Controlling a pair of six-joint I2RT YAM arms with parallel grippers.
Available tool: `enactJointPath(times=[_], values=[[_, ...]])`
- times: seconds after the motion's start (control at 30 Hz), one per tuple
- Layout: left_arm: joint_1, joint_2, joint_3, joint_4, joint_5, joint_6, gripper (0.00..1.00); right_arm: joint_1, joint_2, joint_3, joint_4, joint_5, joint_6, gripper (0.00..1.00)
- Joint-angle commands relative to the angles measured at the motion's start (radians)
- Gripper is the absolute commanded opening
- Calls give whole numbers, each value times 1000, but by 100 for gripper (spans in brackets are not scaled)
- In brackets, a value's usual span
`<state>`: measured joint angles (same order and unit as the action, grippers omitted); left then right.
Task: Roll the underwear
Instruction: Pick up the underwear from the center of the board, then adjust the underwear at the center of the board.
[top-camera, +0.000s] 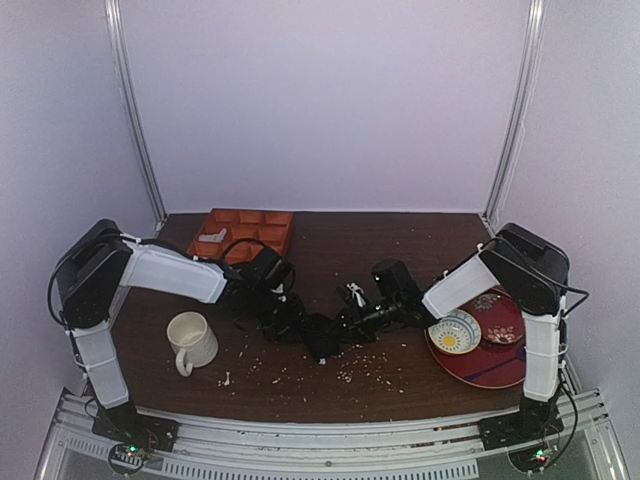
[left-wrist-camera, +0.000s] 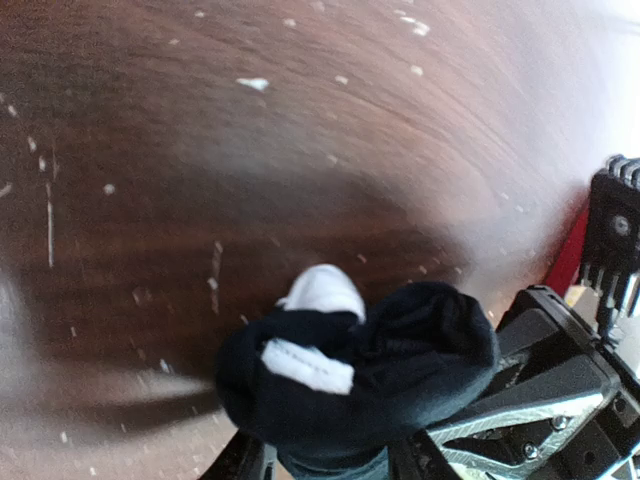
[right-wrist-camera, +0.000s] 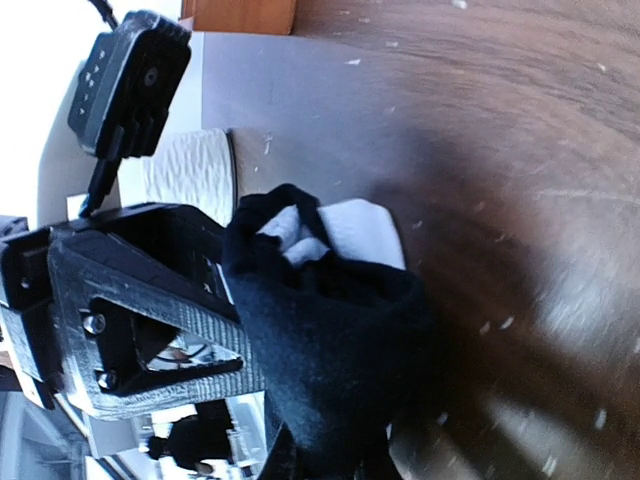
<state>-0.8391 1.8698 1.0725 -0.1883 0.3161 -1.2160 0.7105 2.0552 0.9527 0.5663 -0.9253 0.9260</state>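
**Op:** Mid-tabletop (top-camera: 300, 385), both arms meet over the underwear (top-camera: 318, 335), a dark bunch between mug (top-camera: 192, 341) and plates (top-camera: 497, 345). Right claw (right-wrist-camera: 300, 440) looks clamped shut on black fabric. Left claw (left-wrist-camera: 330, 465) has the bundle sitting between its jaws; can't tell if it's gripping or letting go.

**Eng:** Progress?

**Op:** I'd say mid-roll: bunched, not a tidy roll yet. Fingertips hidden by cloth on both wrist views. Can't separate two briefs, no lettering legible.
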Motion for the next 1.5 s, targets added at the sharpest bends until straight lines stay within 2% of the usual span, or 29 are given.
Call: enactJointPath(times=[0.0, 0.13, 0.23, 0.37, 0.6, 0.8, 1.1, 1.33, 1.47], values=[[-4, -63, -11, -24, -34, 51, 53, 23, -166, 59, -204, 27, -215, 0], [-2, -102, -16, -8, -31, 58, 54, 25, -248, 126, -516, 120, -401, 0], [-2, -127, -28, 10, -27, 47, 54, 27, -270, 177, -678, 188, -499, 0], [3, -159, -56, 51, -29, 38, 54, 35, -300, 227, -838, 282, -596, 0], [49, -242, -140, 144, -17, 38, 54, 69, -351, 360, -1147, 581, -782, 0], [79, -307, -167, 139, -18, 48, 54, 142, -338, 443, -1279, 868, -852, 0], [141, -426, -258, 130, -42, 58, 54, 398, -160, 601, -1450, 1417, -906, 0], [211, -568, -269, -16, -88, 130, 55, 529, -14, 701, -1505, 1594, -889, 0], [249, -626, -288, -62, -89, 147, 55, 587, 43, 747, -1526, 1601, -861, 0]])
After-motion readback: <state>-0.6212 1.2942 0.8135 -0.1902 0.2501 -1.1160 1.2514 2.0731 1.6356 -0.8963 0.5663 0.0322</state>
